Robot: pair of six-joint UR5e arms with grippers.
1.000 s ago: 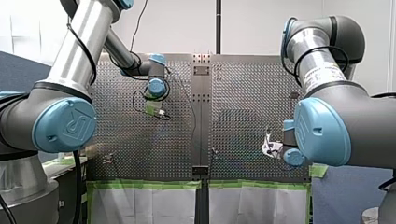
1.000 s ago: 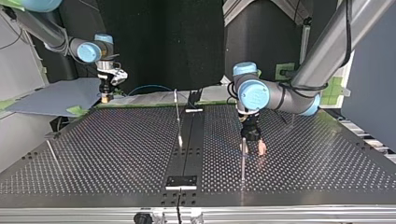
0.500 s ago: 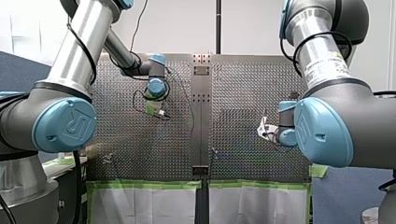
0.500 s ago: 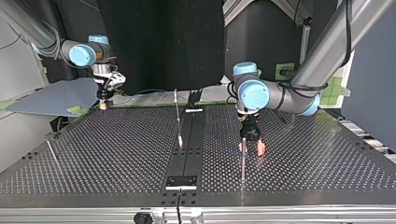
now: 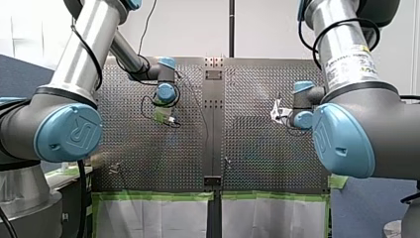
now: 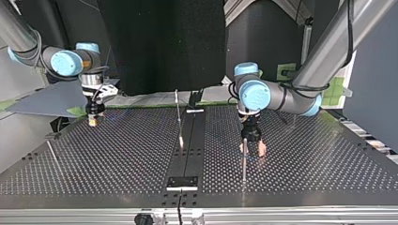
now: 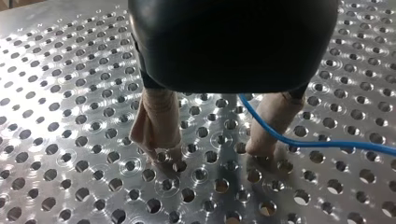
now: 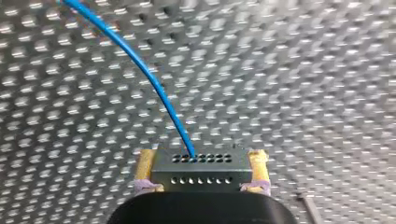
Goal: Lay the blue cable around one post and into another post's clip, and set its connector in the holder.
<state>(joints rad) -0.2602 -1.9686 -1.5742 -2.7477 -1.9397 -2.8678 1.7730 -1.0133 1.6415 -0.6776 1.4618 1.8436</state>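
Bright, even room light with a strong sheen on metal.
In the top view the perforated silver metal table (image 6: 117, 154) throws pale glare along its far middle, set against a black backdrop (image 6: 159, 42). In the front view the white wall (image 5: 188, 27) is bright. In the left wrist view the hole rims glint, and my left gripper (image 7: 211, 154) casts soft shadow beneath its beige-padded fingers (image 7: 159, 121).

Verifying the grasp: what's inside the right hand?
A dark connector with two rows of holes sits between the right hand's yellow pads, the blue cable leaving its face. Its rear is covered by the hand's body.
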